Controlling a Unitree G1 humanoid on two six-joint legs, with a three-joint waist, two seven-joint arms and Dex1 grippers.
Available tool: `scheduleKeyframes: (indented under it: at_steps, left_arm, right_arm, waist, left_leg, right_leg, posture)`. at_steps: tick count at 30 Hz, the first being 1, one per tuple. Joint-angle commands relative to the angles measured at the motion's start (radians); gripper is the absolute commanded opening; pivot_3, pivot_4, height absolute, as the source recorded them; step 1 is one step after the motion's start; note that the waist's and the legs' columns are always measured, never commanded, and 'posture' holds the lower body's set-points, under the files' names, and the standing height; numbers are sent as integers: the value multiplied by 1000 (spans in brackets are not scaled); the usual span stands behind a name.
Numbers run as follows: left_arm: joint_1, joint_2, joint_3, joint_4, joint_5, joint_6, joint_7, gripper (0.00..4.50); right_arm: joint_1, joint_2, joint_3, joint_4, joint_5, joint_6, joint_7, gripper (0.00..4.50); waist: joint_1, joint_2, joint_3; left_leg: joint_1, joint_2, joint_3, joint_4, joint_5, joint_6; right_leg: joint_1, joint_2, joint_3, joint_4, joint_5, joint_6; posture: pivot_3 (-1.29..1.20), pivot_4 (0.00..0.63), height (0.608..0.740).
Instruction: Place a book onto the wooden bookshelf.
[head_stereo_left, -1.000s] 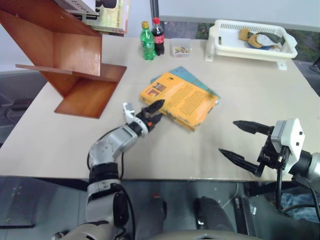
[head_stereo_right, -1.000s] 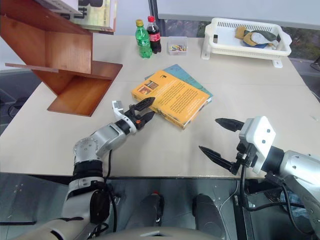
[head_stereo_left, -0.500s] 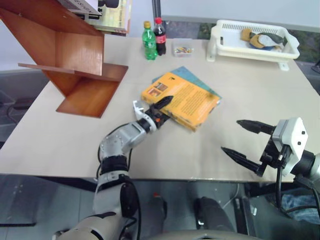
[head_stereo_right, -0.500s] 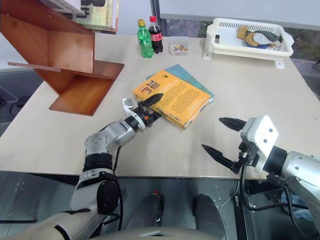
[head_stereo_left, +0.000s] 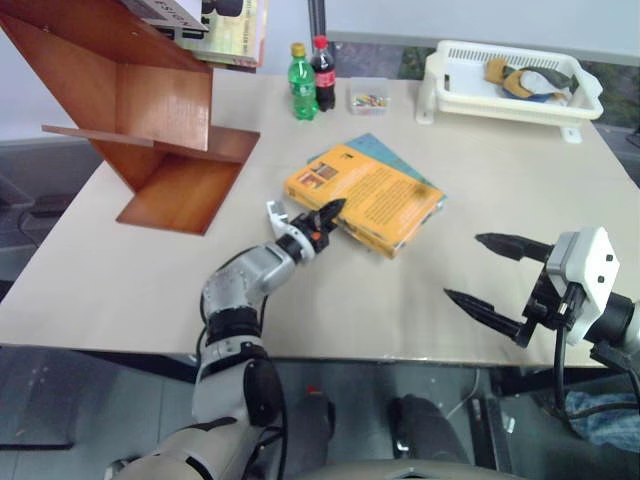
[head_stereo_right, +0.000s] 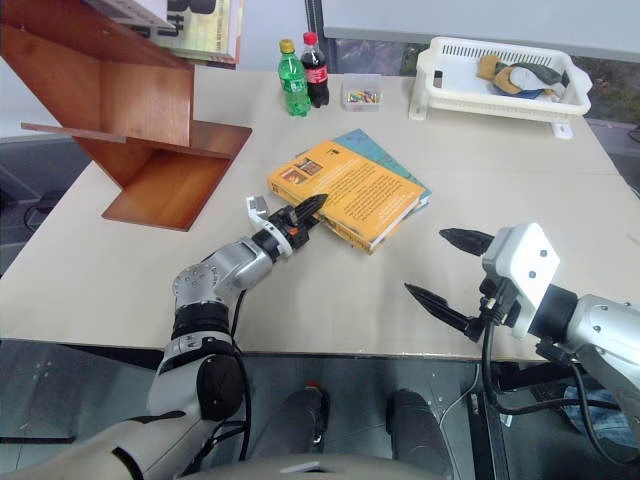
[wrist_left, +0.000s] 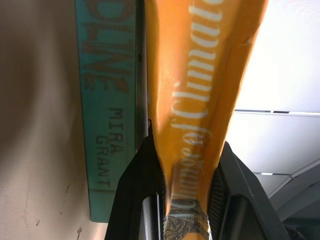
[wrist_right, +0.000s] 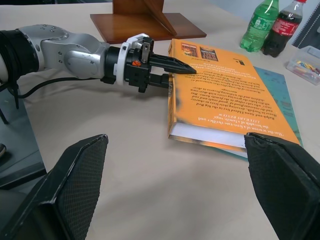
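The book (head_stereo_left: 372, 194), a thick orange-yellow paperback, lies flat mid-table on top of a thinner teal book (head_stereo_left: 376, 146). My left gripper (head_stereo_left: 326, 219) is shut on the orange book's near-left edge, one finger over the cover and one beneath. The left wrist view shows both fingers (wrist_left: 135, 195) clamping the orange spine (wrist_left: 200, 90) with its white lettering. The wooden bookshelf (head_stereo_left: 165, 110) stands at the table's far left, a short way from the book. At the front right, my right gripper (head_stereo_left: 462, 266) hangs open and holds nothing.
A green bottle (head_stereo_left: 300, 82) and a cola bottle (head_stereo_left: 322, 72) stand at the back, beside a small clear box (head_stereo_left: 367, 96). A white basket (head_stereo_left: 500, 105) with items sits back right. Other books (head_stereo_left: 235, 25) rest on top of the shelf.
My left gripper slid onto the orange book's edge and went from open to shut on it. The right gripper stayed where it was, open.
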Motion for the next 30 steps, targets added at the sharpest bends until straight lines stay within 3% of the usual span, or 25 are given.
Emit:
scheduleKeyframes:
  at_steps: [1,8,15,17,21,24,30]
  left_arm:
    - [46,-12,29,-49,-55,43,68,844]
    - [135,21,28,-317,-178,79,180,844]
    - [173,167,-69,-631,-69,23,146,844]
    - [181,254,-110,-706,2,10,96,844]
    - [220,554,-240,-927,246,-77,-141,844]
    - [284,780,-340,-1039,521,-287,-352,844]
    - [319,1090,-340,-994,960,-792,-661,844]
  right_arm:
    - [-28,-4,11,5,-2,-24,8,4500]
    - [-100,5,91,68,-29,-52,42,4500]
    - [-177,28,175,137,-59,-83,80,4500]
    - [-194,36,193,152,-67,-89,89,4500]
    - [-240,49,221,192,-66,-100,123,4500]
    - [-288,65,252,246,-75,-121,156,4500]
    - [-363,93,296,332,-109,-185,238,4500]
  waist:
    - [-4,0,0]
    - [-18,-2,1]
    - [-17,-5,3]
    - [-17,-5,3]
    - [-24,-5,3]
    - [-28,-3,4]
    - [-23,-2,8]
  left_leg:
    - [0,0,0,0,0,0]
    - [0,1,0,-4,0,0]
    - [-1,1,0,-5,0,0]
    - [-2,1,0,-6,0,0]
    - [-2,1,0,-10,0,-1]
    - [0,1,3,-14,0,-1]
    - [-2,2,3,-15,0,-1]
  right_leg:
    - [0,0,0,0,0,0]
    - [-1,0,0,-3,1,2]
    - [-1,0,0,-5,1,-2]
    - [-1,0,0,-7,2,-4]
    - [-2,0,0,-9,3,-4]
    - [-3,0,2,-11,2,-5]
    - [-6,0,2,-12,2,-5]
  posture:
    - [0,150,740]
    - [0,150,740]
    - [0,150,740]
    - [0,150,740]
    - [0,150,740]
    - [0,150,740]
    - [0,150,740]
